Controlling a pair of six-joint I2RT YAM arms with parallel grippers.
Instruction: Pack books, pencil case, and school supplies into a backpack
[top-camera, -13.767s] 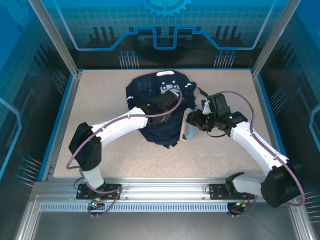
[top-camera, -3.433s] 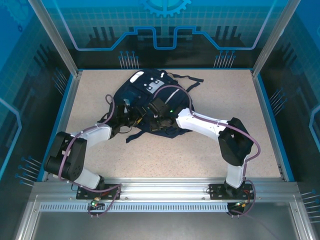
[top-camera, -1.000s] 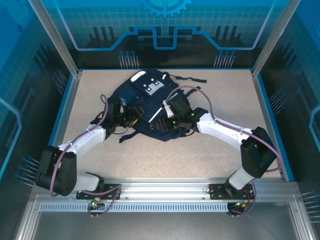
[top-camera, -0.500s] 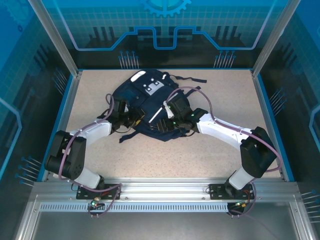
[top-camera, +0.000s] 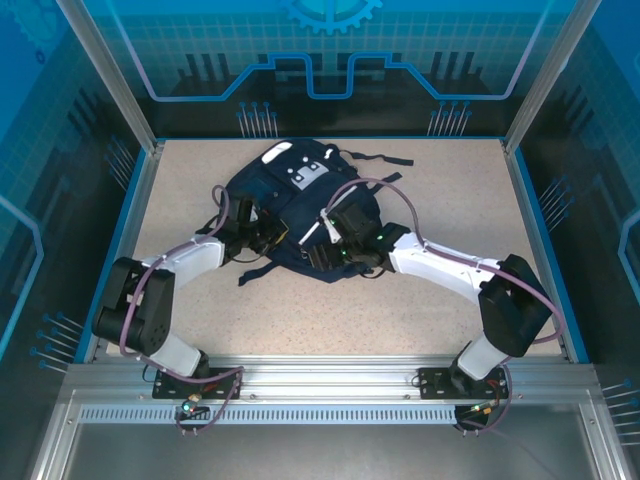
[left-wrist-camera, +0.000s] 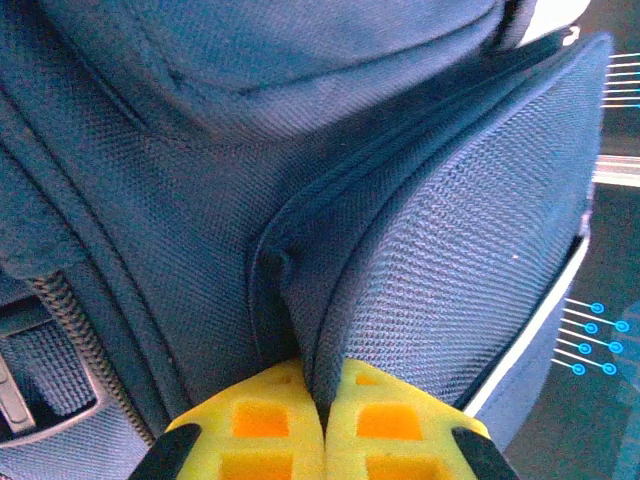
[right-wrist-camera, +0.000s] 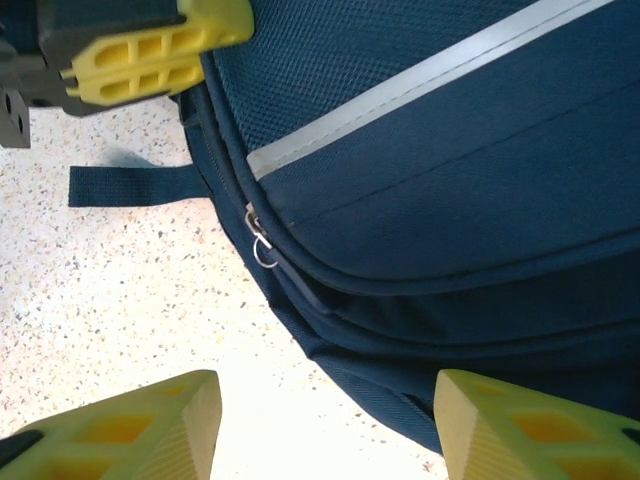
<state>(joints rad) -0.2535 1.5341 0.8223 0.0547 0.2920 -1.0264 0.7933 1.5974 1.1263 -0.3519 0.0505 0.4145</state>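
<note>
Left gripper just snapped shut and now pinches a fold of the backpack, which lies upper-middle in the top view. Right gripper has spread a bit wider, empty, hanging over the zipper pull. Guessing zip-up time. Contents are hidden, so no idea what's packed.

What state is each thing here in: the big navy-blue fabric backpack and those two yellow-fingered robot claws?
Navy-blue fabric backpack: lying flat on the speckled table, one fold pinched up.
Left gripper: shut on that backpack fold.
Right gripper: open, holding nothing, at the backpack's edge.
Small metal zip ring: untouched.
Dark strap: loose on the table.
</note>
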